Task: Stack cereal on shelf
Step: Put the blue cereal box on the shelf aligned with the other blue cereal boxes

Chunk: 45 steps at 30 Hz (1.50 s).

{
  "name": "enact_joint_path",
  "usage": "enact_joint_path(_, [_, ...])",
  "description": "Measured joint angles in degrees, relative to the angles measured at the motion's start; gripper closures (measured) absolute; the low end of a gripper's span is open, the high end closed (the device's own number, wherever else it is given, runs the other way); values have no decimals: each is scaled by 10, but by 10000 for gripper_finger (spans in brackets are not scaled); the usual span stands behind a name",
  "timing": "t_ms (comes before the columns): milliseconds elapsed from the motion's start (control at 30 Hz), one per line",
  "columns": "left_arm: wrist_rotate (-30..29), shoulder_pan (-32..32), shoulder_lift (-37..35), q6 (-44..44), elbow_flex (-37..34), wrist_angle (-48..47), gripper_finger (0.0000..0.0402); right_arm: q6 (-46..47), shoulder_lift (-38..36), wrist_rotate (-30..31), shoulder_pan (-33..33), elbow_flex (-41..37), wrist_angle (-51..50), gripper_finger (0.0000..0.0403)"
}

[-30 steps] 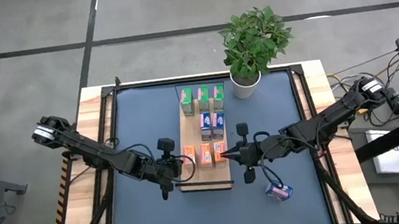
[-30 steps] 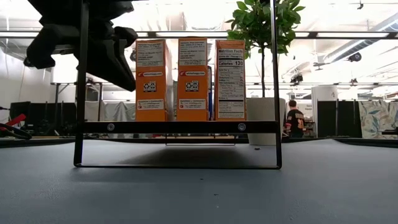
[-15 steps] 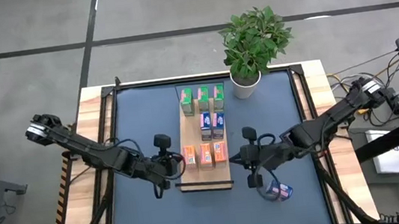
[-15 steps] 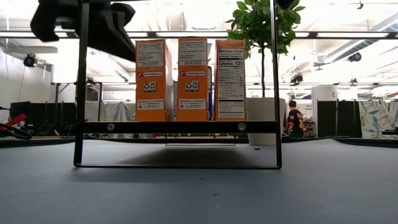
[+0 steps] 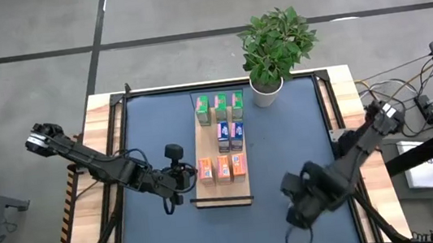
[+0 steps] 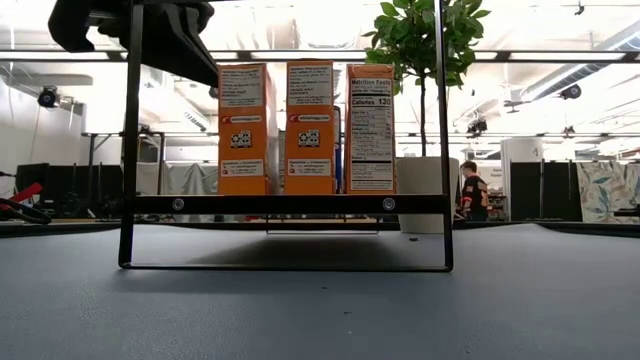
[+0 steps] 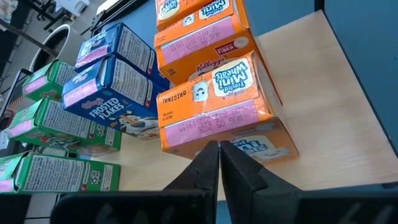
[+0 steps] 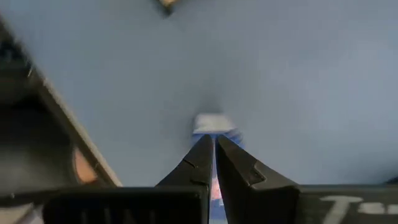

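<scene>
The shelf (image 5: 241, 191) is a light-wood board raised above the blue mat on a dark metal frame. Three green, two blue-purple and three orange-red cereal boxes (image 5: 222, 167) stand on it; the orange ones show upright in the low view (image 6: 245, 130). My left gripper (image 5: 186, 174) is shut, just left of the orange row, its tips before the nearest orange box (image 7: 217, 99). My right gripper (image 5: 296, 213) is shut, well above the mat near the front right. A loose blue-purple box (image 8: 213, 123) lies beyond its tips; in the high view the arm hides that box. My left gripper's shut tips (image 7: 219, 149) stand right at the lower face of the nearest orange box (image 7: 249, 146); I cannot tell whether they touch it. My right gripper's shut tips (image 8: 213, 142) point at the loose blue-purple box's near end; they do not touch it.
A potted plant (image 5: 272, 50) stands at the shelf's far right corner. A dark metal frame (image 6: 130, 150) rises around the shelf in the low view. Wooden table rails (image 5: 105, 150) border the blue mat. A person (image 6: 472, 195) stands far off in the room.
My right gripper has left the shelf's right side and swung toward the table's near right, coming down over the loose blue-purple box. My left gripper has risen a little and drawn slightly left of the orange boxes. The boxes on the shelf have stayed put.
</scene>
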Motion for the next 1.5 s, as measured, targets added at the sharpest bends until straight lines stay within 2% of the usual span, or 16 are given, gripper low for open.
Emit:
enact_joint_path(133, [0,0,0,0,0,0,401,33,26,-6,46,1,14,388])
enact_joint_path(233, [0,0,0,0,0,0,401,67,45,0,69,1,12,368])
enact_joint_path(400, [0,0,-1,10,0,1,401,99,70,20,93,1,-6,304])
enact_joint_path(633, [0,0,-1,13,0,13,401,116,82,36,96,-4,-48,204])
enact_joint_path(900, [1,0,-1,13,0,14,401,107,82,41,98,-27,-44,143])
enact_joint_path(1167, [1,0,-1,13,0,14,402,92,82,41,99,-71,6,139])
enact_joint_path(1500, [2,0,-1,13,0,14,402,87,82,41,99,-80,17,222])
